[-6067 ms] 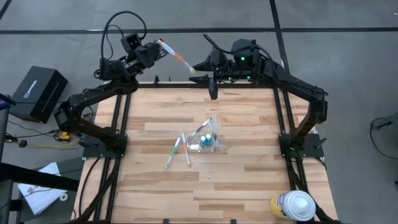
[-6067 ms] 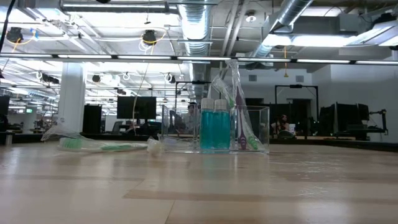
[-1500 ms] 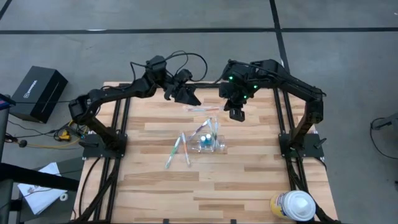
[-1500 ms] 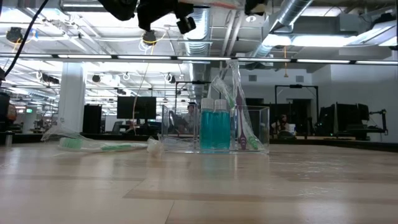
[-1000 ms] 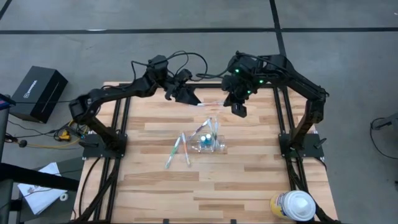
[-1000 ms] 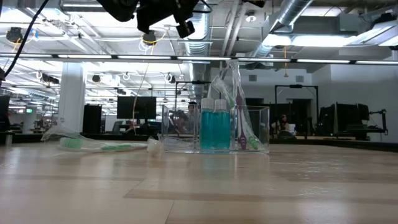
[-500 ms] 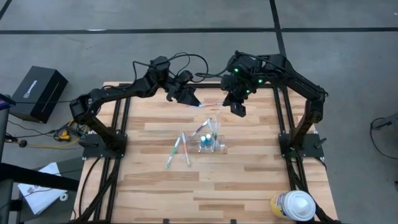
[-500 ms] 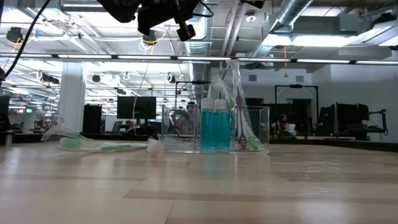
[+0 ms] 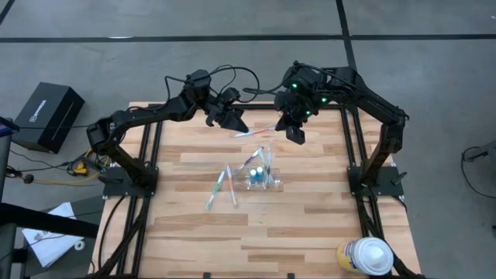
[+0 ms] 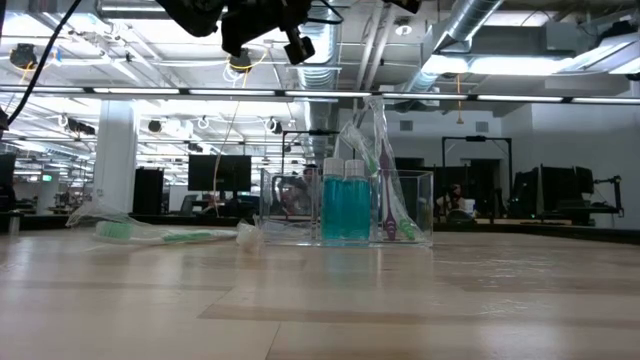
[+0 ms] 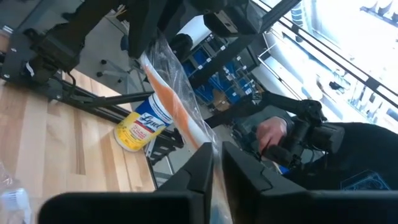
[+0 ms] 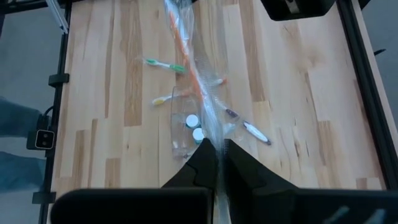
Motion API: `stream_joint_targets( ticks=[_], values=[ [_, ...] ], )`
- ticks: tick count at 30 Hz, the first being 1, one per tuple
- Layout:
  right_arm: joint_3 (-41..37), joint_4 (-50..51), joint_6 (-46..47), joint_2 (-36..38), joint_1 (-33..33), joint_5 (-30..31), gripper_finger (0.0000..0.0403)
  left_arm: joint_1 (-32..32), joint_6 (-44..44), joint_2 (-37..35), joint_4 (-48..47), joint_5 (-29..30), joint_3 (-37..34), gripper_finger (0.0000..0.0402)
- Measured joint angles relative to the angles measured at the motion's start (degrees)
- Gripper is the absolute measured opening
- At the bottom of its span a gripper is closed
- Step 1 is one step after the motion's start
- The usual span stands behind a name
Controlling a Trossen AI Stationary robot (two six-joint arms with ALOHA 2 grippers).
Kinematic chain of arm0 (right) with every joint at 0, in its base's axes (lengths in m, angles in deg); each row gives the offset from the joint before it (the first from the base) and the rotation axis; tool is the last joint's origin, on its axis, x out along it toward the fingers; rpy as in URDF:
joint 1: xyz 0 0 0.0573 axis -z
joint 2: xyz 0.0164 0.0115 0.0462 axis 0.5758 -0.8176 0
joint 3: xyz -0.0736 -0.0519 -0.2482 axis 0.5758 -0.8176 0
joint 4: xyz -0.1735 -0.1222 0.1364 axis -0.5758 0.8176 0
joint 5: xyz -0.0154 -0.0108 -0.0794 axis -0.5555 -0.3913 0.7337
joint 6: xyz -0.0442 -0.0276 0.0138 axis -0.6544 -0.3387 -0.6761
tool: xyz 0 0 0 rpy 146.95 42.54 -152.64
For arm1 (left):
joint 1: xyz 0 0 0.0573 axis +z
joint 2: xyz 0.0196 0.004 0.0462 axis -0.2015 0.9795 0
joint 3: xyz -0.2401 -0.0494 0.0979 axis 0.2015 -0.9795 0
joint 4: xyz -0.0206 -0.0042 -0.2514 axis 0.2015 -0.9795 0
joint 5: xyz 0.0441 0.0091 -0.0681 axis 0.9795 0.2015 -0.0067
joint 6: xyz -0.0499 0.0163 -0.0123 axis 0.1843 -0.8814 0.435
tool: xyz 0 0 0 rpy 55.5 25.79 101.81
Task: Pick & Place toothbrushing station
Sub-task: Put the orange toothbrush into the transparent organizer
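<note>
Twice held now: just squeezed shut with left gripper [image 11: 217,163] on the wrapped toothbrush [image 11: 177,102], already pinched tight by right gripper [image 12: 216,152]. Probably ready for pulling the wrapper off.

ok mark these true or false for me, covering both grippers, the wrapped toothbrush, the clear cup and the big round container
1. Both grippers hold one wrapped orange toothbrush between them: true, the left gripper and right gripper are each shut on an end.
2. The clear cup is empty: false, two small bottles stand in it.
3. Loose toothbrushes lie on the table beside the cup: true.
4. The round container sits at the table's centre: false, it sits at a near corner.
</note>
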Motion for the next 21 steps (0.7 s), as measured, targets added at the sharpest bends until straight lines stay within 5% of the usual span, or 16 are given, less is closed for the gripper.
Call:
stream_joint_targets(
  ticks=[6,11,21],
  values=[
    [0.00,-0.17,0.12,0.00,0.07,0.24,0.0005,0.00,0.14,-0.07,0.02,0.75,0.00,0.0065],
    [0.00,-0.43,0.17,0.00,0.07,0.53,0.0005,0.49,-0.81,-0.07,-0.03,2.53,0.00,0.0010],
    [0.20,-0.76,1.89,0.39,0.59,0.48,0.0016,0.83,-0.87,-0.10,0.10,3.53,0.00,0.0001]
  ],
)
